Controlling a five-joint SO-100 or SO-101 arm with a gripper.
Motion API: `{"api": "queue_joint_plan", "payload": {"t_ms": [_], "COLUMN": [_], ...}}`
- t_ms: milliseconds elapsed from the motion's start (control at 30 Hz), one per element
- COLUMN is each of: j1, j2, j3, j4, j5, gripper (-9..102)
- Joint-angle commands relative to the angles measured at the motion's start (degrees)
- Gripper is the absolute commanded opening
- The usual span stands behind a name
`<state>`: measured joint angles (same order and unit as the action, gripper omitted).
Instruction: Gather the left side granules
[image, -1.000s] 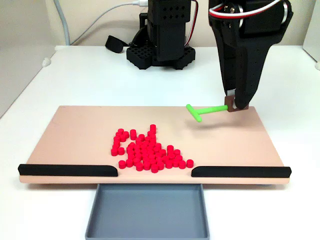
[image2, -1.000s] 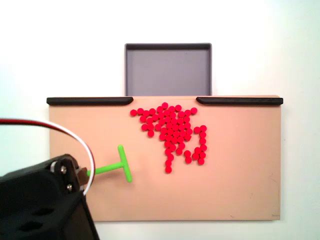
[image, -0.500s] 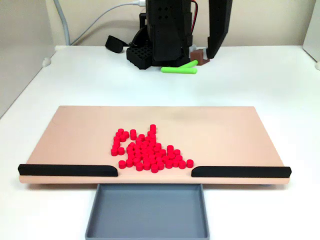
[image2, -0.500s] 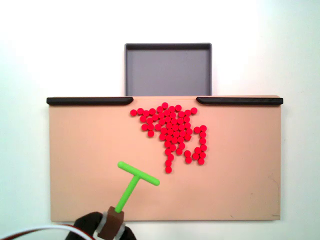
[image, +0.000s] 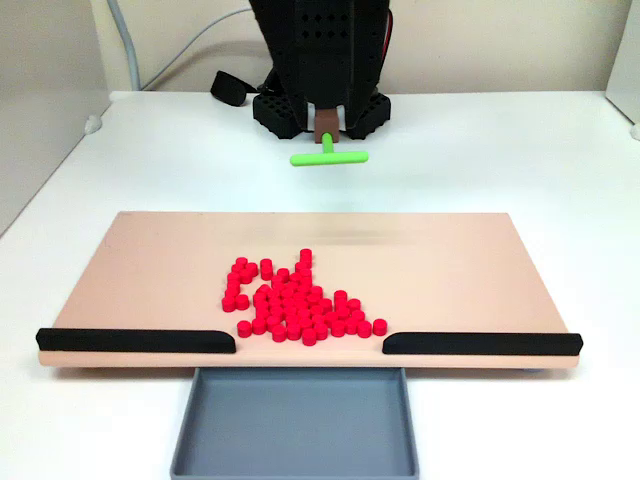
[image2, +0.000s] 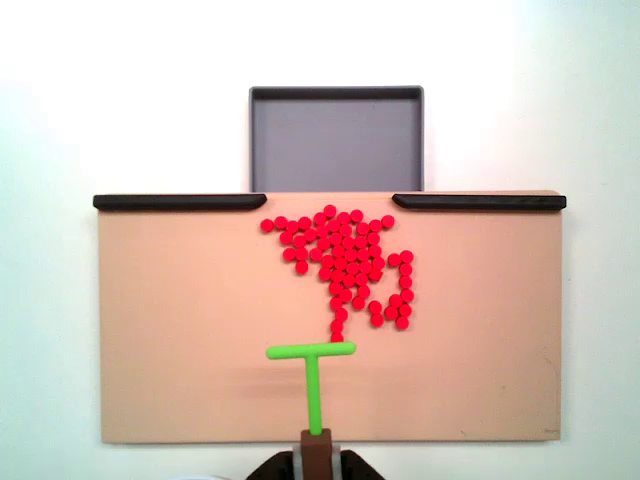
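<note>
Hovering pusher (image2: 311, 378) — behind granules (image2: 346, 262)

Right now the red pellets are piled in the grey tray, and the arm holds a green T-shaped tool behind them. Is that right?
Not quite. The tray is bare; the pellets lie on the tan board, bunched near the gap between the black rails, as both fixed views show. The rest holds: the gripper does hold the green T-shaped tool behind them.

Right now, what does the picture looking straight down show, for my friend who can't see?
A pile of red granules sits on a tan board, near the gap leading to a grey tray. A green T-shaped pusher, held by the gripper, hangs just below the pile.
</note>
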<state>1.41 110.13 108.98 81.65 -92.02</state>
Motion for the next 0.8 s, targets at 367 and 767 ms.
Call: {"api": "queue_joint_plan", "payload": {"t_ms": [367, 767], "j1": [3.0, 2.7], "j2": [-0.2, -0.8], "j3": [-0.3, -0.3], "j4": [0.1, 0.1], "j5": [-2.5, -0.2], "gripper": [0, 0]}}
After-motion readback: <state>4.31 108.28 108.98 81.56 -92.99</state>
